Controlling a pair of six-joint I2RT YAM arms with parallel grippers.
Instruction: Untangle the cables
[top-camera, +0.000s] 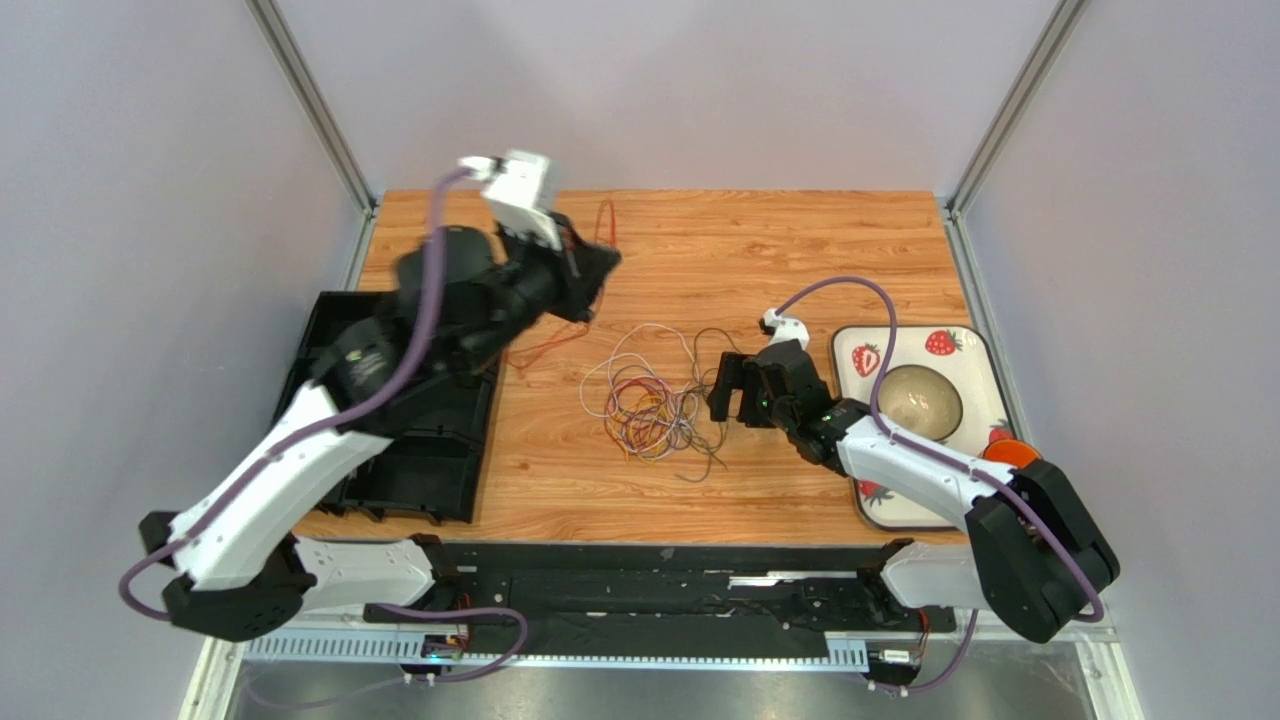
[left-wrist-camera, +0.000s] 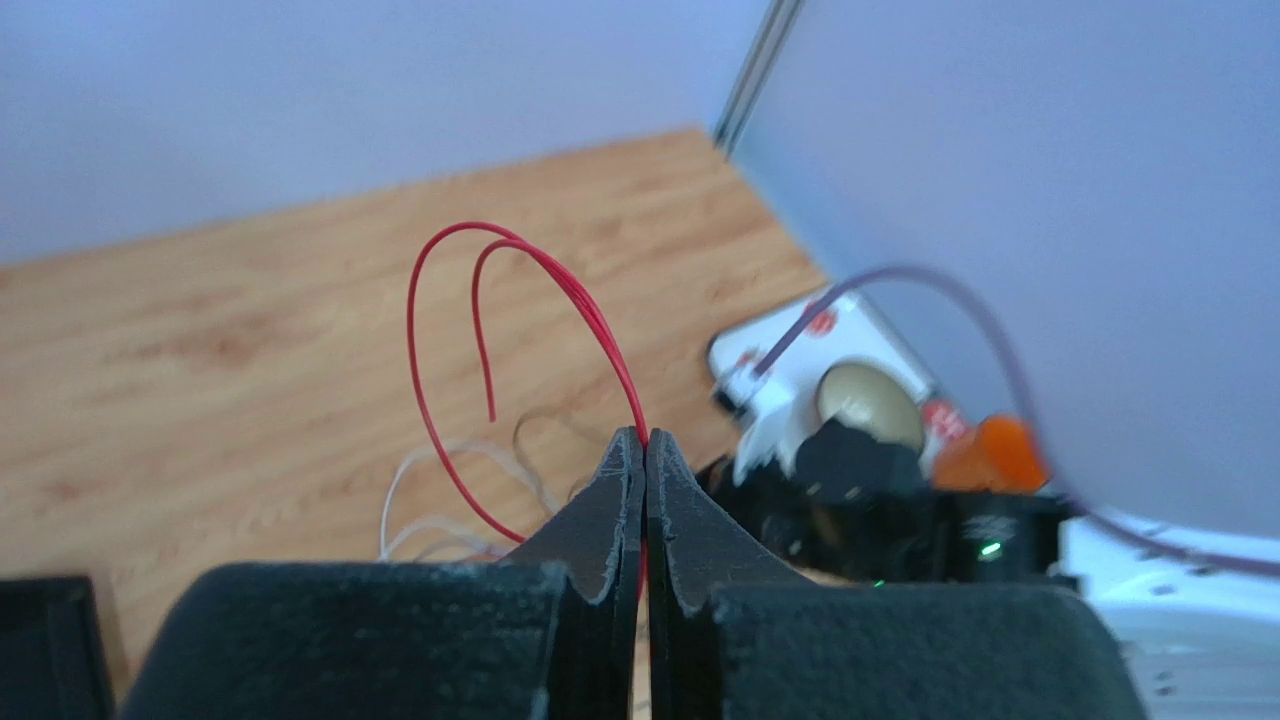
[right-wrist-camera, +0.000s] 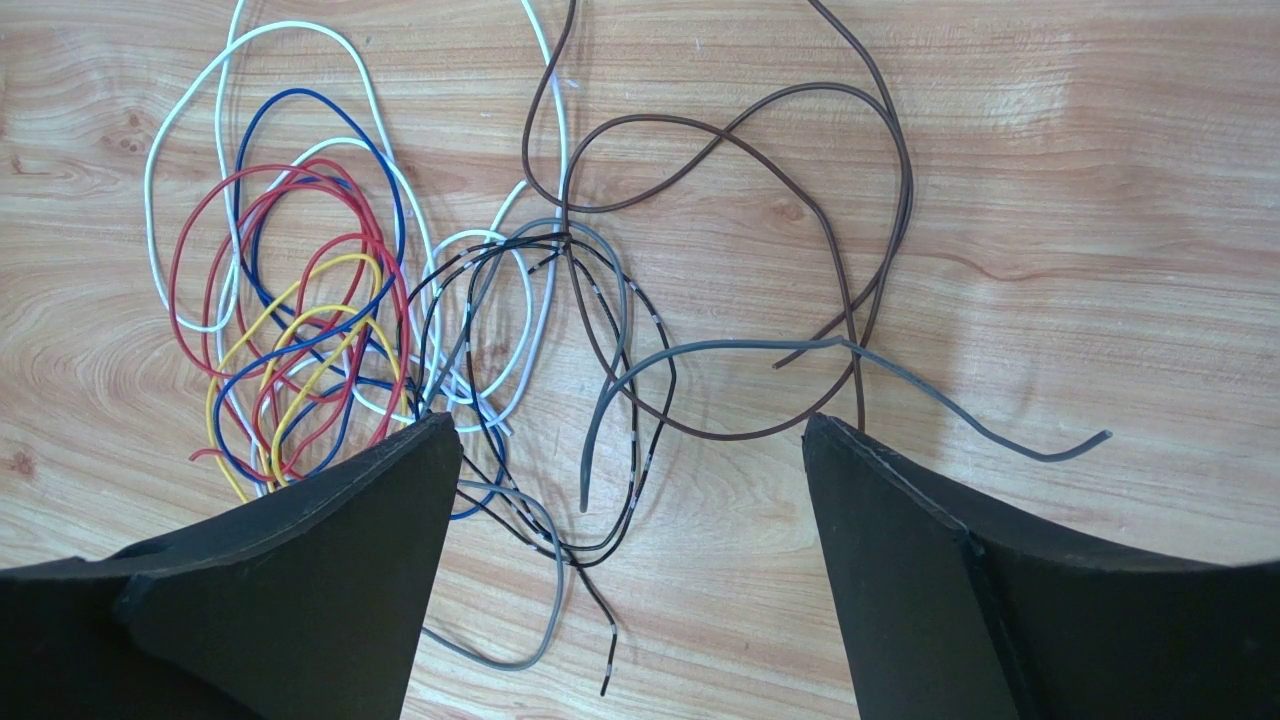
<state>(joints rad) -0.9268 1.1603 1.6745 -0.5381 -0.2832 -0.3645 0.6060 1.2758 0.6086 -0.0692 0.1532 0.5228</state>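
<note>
Left gripper, upper left, clamps a thin red wire, the pulling-free step I reckon, while right gripper gapes empty above the centre-frame tangle of thin multicoloured cables, needing pinning next.

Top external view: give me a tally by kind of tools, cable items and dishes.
Tools: 2 (left tool, right tool)
Cable tangle: 1
Red cable pinched in the left tool: 1
Strawberry-print tray: 1
Bowl: 1
Orange cup: 1
Total: 7
</note>
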